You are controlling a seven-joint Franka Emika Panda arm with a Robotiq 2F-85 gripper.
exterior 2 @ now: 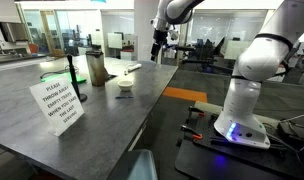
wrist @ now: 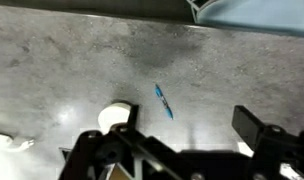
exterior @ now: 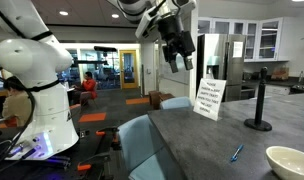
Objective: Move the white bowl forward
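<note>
**Lighting and picture quality.** In both exterior views you see the grey mottled stone countertop [exterior: 207, 135] [exterior 2: 112, 110] under even, moderately bright indoor light. Behind it, the glazed walls [exterior: 102, 65] [exterior 2: 62, 25] glare pale. In an exterior view the black robot gripper [exterior: 181, 64] above the countertop reads as a dark shape against that backlight. In the wrist view the countertop [wrist: 82, 60] looks soft and grainy, with a darker smudge of shadow, and the gripper [wrist: 182, 145] at its near edge is dim and out of focus.

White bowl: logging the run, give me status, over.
Tool open, raised high over the counter, holding nothing. White bowl on the counter, untouched. Blue pen lies near it.
</note>
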